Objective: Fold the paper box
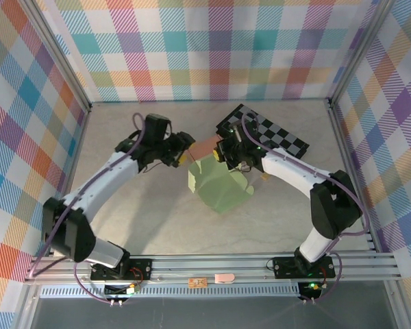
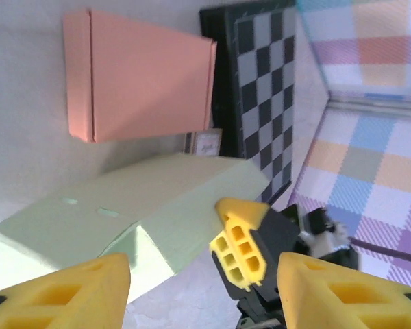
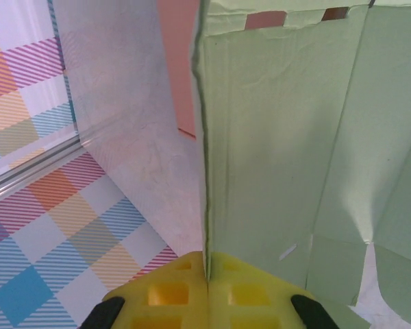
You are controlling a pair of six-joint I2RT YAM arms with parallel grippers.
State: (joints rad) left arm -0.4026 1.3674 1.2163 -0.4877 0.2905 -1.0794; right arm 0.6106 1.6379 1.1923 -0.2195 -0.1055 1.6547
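1. Yellow fingers [image 3: 164, 298] of my right gripper [image 3: 207, 288] are pressing together on the upright edge of one wall of the green paper box [image 3: 281, 157], with only that thin panel pinched between them
2. The box is sitting half-formed near the middle of the desk [image 1: 157, 226], between my two grippers, with a pink card [image 2: 144, 75] and a checkered board [image 2: 260, 103] lying just behind it
3. My left gripper [image 2: 198, 301] is hanging just beside the box's end, its jaws partly apart and gripping nothing
4. By my judgement I am working mid-fold: one wall is being held up while the end flaps are lying loose
5. Next, I am expecting to need the left gripper to catch a loose end flap and turn it inward along its crease while the right one is bracing the wall; pressing too hard is risking a crumpled panel
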